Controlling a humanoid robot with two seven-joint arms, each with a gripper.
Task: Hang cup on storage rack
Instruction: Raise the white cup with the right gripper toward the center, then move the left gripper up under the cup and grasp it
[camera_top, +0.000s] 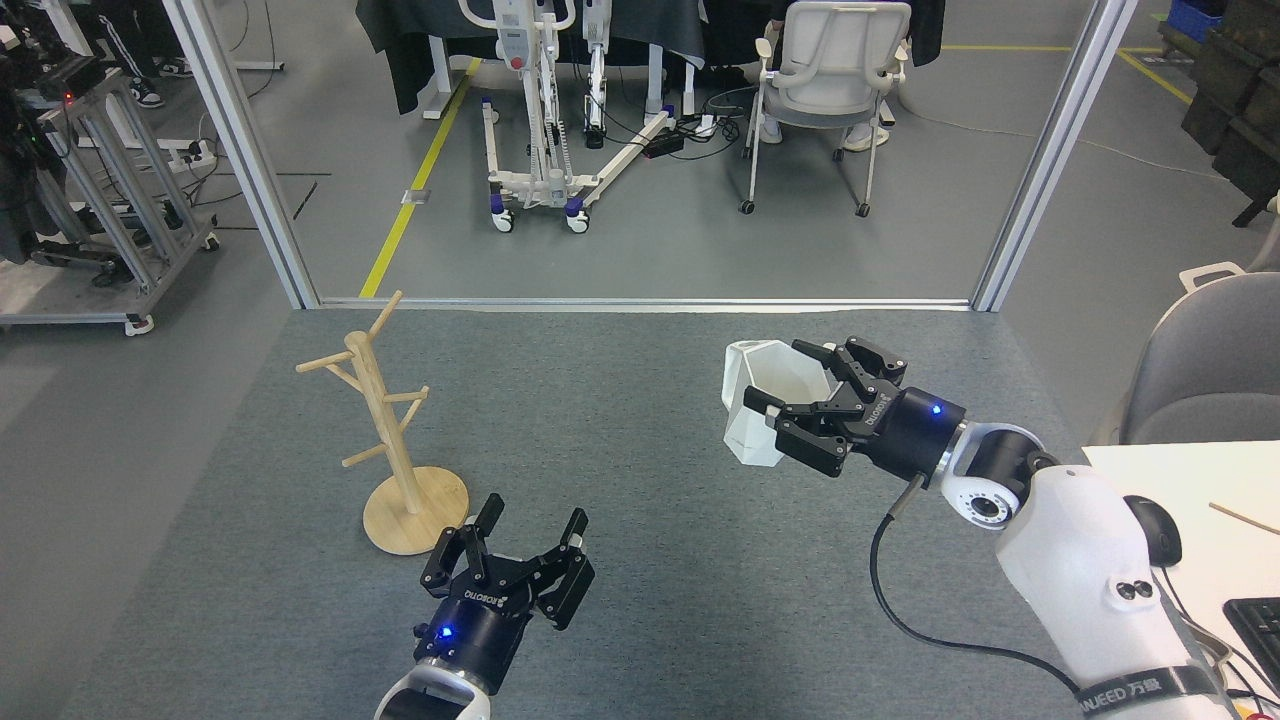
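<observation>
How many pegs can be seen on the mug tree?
6 pegs on the storage rack: two at the top, angled left and back, one just below on the left, two mid-post on the right, one lower left. Others may hide behind the post.

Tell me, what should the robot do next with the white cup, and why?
Probably carry the cup leftward toward the storage rack. The right tool already grips the cup, but it is far to the right of the rack, whose pegs are all bare. The left tool is open and empty.

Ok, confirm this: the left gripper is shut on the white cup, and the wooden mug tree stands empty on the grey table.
Wrong arm. The head view shows the right gripper shut on the white cup; the left gripper is open and holds nothing. The wooden mug tree does stand empty on the grey table.
</observation>
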